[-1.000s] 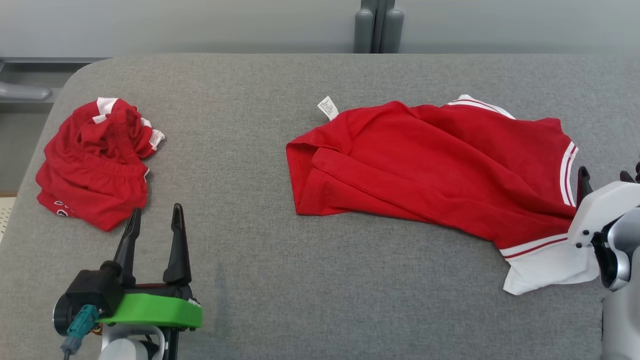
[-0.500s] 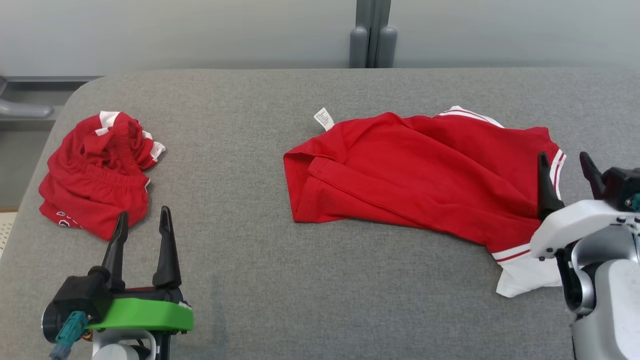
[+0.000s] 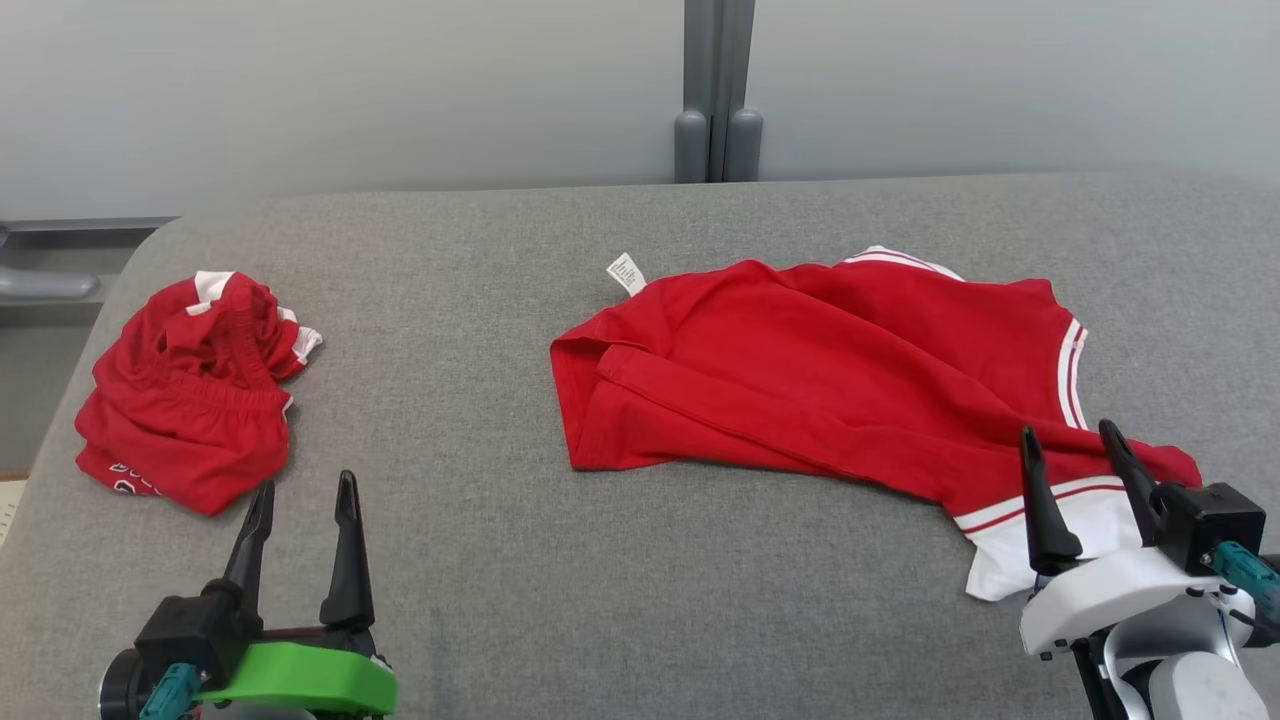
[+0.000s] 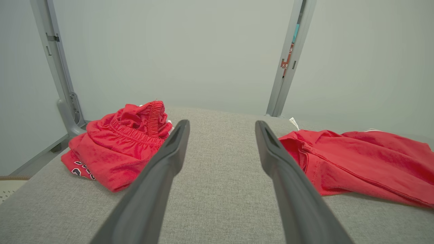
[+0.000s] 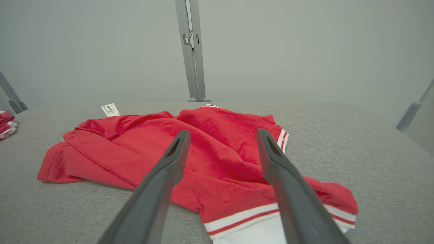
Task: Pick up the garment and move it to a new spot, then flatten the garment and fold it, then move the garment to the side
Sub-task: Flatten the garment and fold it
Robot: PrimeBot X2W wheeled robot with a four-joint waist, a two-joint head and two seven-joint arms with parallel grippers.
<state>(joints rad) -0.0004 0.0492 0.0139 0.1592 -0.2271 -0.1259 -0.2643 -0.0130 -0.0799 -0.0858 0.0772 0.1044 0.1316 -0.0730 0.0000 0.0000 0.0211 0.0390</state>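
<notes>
A red shirt (image 3: pixel 820 380) with white and red trim lies loosely folded on the right half of the grey table (image 3: pixel 480 560), a white label at its far left corner. It also shows in both wrist views, shirt (image 4: pixel 356 162) and shirt (image 5: pixel 203 152). A crumpled pile of red shorts (image 3: pixel 190 400) sits at the left end, seen again as shorts (image 4: pixel 118 149). My right gripper (image 3: pixel 1065 430) stands open just above the shirt's white hem at the near right, holding nothing; right gripper (image 5: pixel 222 131). My left gripper (image 3: pixel 306 485) is open near the front edge, just short of the shorts; left gripper (image 4: pixel 222 122).
A pale wall runs behind the table, with a grey post (image 3: pixel 715 90) at the back middle. A grey rail (image 3: pixel 45 285) runs past the table's rounded far left corner. Bare grey cloth lies between the two garments.
The head camera has tilted up, so everything sits lower in view. My right gripper has drawn back from the shirt's right edge to its near right hem. The garments lie as before.
</notes>
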